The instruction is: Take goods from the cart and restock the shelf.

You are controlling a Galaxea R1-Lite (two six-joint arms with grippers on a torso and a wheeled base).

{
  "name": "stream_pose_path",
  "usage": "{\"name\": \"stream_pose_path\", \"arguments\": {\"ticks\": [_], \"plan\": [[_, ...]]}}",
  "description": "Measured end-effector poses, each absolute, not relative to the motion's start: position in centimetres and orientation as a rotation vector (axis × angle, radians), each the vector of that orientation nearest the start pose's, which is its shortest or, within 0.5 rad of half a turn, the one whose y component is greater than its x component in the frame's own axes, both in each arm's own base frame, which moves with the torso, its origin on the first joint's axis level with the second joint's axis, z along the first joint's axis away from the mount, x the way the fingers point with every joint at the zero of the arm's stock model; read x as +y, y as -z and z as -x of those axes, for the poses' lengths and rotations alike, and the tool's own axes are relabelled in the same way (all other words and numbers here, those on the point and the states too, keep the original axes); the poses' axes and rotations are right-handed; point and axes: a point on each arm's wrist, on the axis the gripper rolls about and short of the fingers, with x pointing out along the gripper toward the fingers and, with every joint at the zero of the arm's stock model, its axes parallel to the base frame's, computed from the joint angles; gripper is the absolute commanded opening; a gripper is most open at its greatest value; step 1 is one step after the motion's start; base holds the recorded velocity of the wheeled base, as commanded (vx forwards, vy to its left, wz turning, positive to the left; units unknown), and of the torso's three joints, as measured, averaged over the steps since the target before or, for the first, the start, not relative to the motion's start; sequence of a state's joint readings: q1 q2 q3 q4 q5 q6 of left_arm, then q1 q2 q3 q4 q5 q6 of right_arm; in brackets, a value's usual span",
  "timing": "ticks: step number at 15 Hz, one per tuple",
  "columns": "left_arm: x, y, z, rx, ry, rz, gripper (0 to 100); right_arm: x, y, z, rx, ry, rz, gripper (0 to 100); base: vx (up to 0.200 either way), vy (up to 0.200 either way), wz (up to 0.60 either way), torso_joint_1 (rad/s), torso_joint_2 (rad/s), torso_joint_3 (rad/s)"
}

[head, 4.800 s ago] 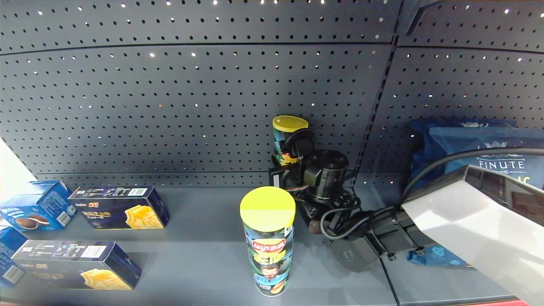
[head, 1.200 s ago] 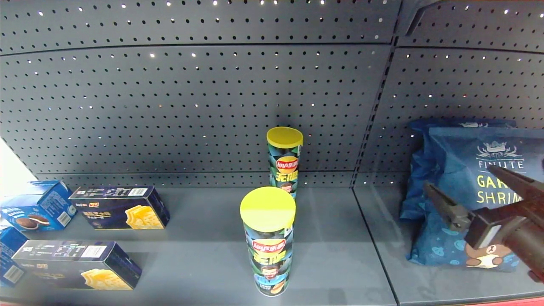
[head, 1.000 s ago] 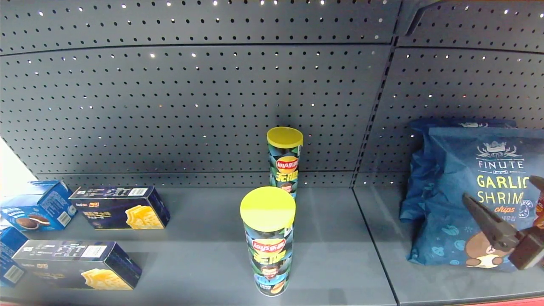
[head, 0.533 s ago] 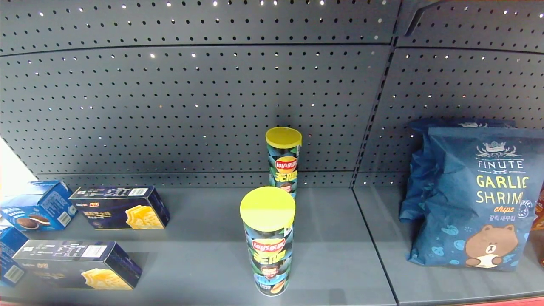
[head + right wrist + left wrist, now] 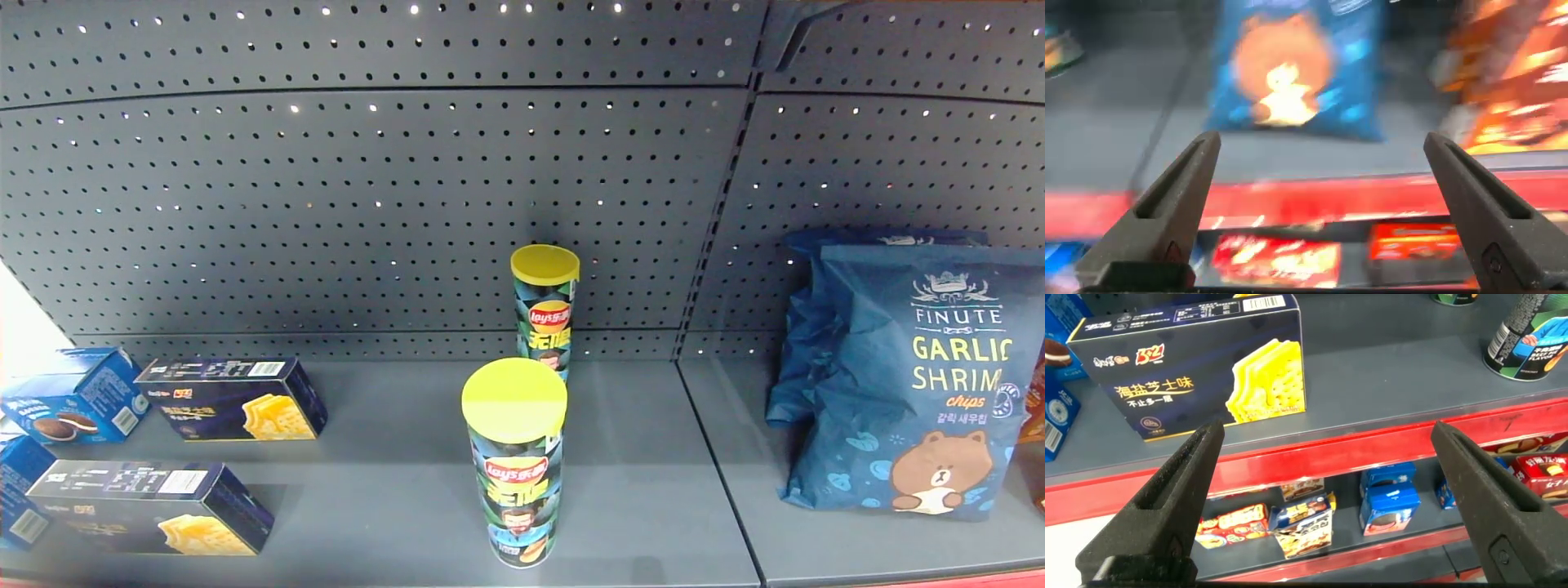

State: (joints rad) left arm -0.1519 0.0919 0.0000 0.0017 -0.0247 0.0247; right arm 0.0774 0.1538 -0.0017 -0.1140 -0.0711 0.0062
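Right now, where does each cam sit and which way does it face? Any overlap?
Head: on the robot's head, facing forward and down at the shelf: front can, cracker box, bear bag.
Left wrist: on the left arm, before the shelf's red edge, facing the cracker box; left gripper open, fingers framing that edge.
Right wrist: on the right arm, facing the bear bag; right gripper open.
Shared: head and left wrist both show cracker box and front can; head and right wrist, the bear bag.

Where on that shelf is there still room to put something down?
Bare shelf lies between the cracker boxes and the chip cans, and between the cans and the blue bags. The left end is crowded with boxes.
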Motion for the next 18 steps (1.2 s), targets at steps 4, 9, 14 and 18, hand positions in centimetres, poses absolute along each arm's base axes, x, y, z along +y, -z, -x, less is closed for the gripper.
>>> {"name": "stream_pose_path", "arguments": {"ticks": [4,9,14,18], "plan": [[0.2,-7.7,1.6,0.091,0.178,-0.031,100,0.0,-7.6,1.9,0.06,0.011,-0.003,100,0.0,0.0,0.0,0.0,0.0,0.0],[0.2,-7.7,1.6,0.091,0.178,-0.031,100,0.0,-7.5,2.3,0.008,0.011,-0.002,100,0.0,0.0,0.0,0.0,0.0,0.0],[0.2,-7.7,1.6,0.091,0.178,-0.03,100,0.0,-7.5,2.3,0.004,0.011,-0.003,100,0.0,0.0,0.0,0.0,0.0,0.0],[0.2,-7.7,1.6,0.09,0.193,-0.054,100,0.0,-7.5,2.3,0.004,0.011,-0.002,100,0.0,0.0,0.0,0.0,0.0,0.0]]}}
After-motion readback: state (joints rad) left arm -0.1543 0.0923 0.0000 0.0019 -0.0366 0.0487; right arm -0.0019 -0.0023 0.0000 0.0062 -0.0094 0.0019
